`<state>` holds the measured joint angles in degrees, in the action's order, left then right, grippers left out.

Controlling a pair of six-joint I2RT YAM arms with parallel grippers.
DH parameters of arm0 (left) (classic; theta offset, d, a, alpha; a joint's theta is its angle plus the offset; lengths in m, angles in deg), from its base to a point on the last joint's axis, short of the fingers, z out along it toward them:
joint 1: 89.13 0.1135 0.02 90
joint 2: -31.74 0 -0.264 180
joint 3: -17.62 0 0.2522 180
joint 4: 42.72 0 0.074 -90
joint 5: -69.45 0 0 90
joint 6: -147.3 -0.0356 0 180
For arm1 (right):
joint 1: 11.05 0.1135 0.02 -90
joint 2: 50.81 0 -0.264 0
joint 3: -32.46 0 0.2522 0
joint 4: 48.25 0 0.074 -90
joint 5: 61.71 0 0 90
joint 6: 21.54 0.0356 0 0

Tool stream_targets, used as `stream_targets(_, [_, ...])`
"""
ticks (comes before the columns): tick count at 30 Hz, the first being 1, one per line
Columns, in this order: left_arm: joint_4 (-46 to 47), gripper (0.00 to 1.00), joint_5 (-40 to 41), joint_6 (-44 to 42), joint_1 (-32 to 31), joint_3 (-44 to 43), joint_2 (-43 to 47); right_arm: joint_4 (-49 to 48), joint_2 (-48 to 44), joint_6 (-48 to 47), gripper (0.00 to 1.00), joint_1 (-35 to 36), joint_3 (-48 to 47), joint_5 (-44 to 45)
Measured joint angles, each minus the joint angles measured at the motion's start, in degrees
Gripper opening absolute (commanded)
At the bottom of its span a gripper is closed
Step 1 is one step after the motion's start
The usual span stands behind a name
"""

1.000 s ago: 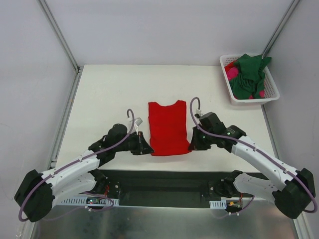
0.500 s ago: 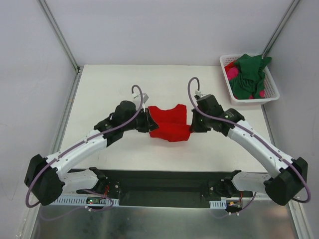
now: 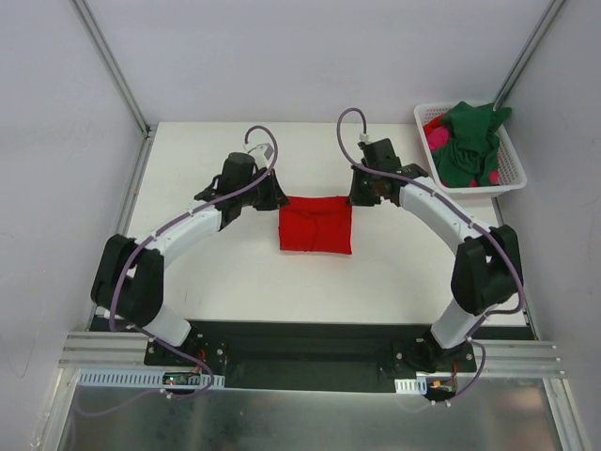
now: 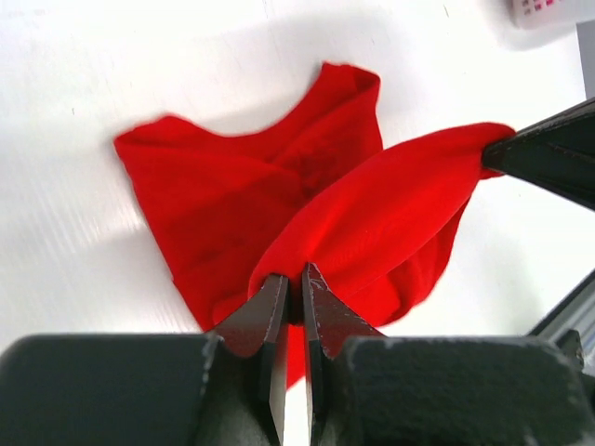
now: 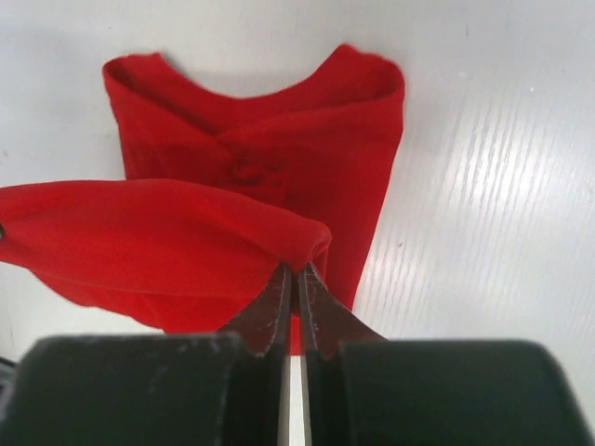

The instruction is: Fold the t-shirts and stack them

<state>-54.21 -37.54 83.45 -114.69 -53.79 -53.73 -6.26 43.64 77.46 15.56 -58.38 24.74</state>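
Note:
The red t-shirt [image 3: 315, 227] lies mid-table, its near half doubled over towards the collar. My left gripper [image 3: 276, 200] is at its far left corner, shut on a lifted fold of the red cloth [image 4: 372, 214], the tips [image 4: 296, 275] pinching the hem. My right gripper [image 3: 356, 195] is at the far right corner, likewise shut on the raised hem [image 5: 297, 271] above the flat collar part [image 5: 279, 158]. A dark green t-shirt [image 3: 470, 141] and a magenta-pink t-shirt [image 3: 438, 139] are heaped in the basket.
The white slotted basket [image 3: 477, 189] stands at the table's far right corner. White walls and metal frame posts close in the table on the left, back and right. The black base rail runs along the near edge.
Both grippers have carried the shirt's near hem away from the bases towards the collar. The long flat shirt is now a shorter doubled rectangle. Both arms are stretched further out.

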Motion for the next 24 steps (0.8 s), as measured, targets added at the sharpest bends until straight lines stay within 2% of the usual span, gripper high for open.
stream_targets(11, [4.87,0.0,-2.62,-2.23,1.2,-6.62,-15.5,-4.79,10.91,-1.27,0.01,-3.63,-2.23,-1.95])
stream_targets(12, [5.14,0.0,-2.69,-2.23,1.33,-6.62,-16.28,-5.16,11.61,-1.4,0.03,-3.85,-2.49,-2.12])
stream_targets(13, [5.2,0.03,-2.71,-2.23,1.6,-6.62,-16.74,-5.49,12.28,-1.55,0.1,-4.02,-2.8,-2.51])
stream_targets(14, [5.31,0.17,-2.86,-2.23,1.75,-6.62,-17.31,-5.79,12.96,-1.66,0.19,-4.15,-3.1,-2.97])
stream_targets(15, [5.44,0.24,-2.99,-2.21,2.01,-6.62,-17.55,-6.1,13.44,-1.75,0.39,-4.24,-3.34,-3.28])
stream_targets(16, [5.55,0.32,-3.08,-2.36,2.19,-6.62,-17.62,-6.56,13.94,-1.9,0.47,-4.33,-3.5,-3.48])
stream_targets(17, [5.64,0.52,-3.15,-2.45,2.45,-6.6,-17.62,-6.88,14.19,-2.01,0.57,-4.46,-3.54,-3.58])
stream_targets(19, [6.27,0.67,-3.32,-3.06,3.34,-6.58,-17.59,-7.04,14.27,-2.56,0.63,-4.87,-3.54,-3.54])
stream_targets(21, [6.56,0.88,-3.04,-3.15,4.44,-6.05,-17.22,-7.48,14.23,-2.99,0.68,-5.46,-3.54,-3.28])
stream_targets(22, [6.49,0.94,-2.8,-3.32,4.92,-5.7,-16.85,-7.61,14.21,-3.15,0.69,-5.68,-3.52,-3.13])
stream_targets(24, [5.88,0.97,-2.08,-3.48,6.21,-4.42,-15.06,-7.76,13.49,-3.76,0.7,-6.36,-2.84,-2.82])
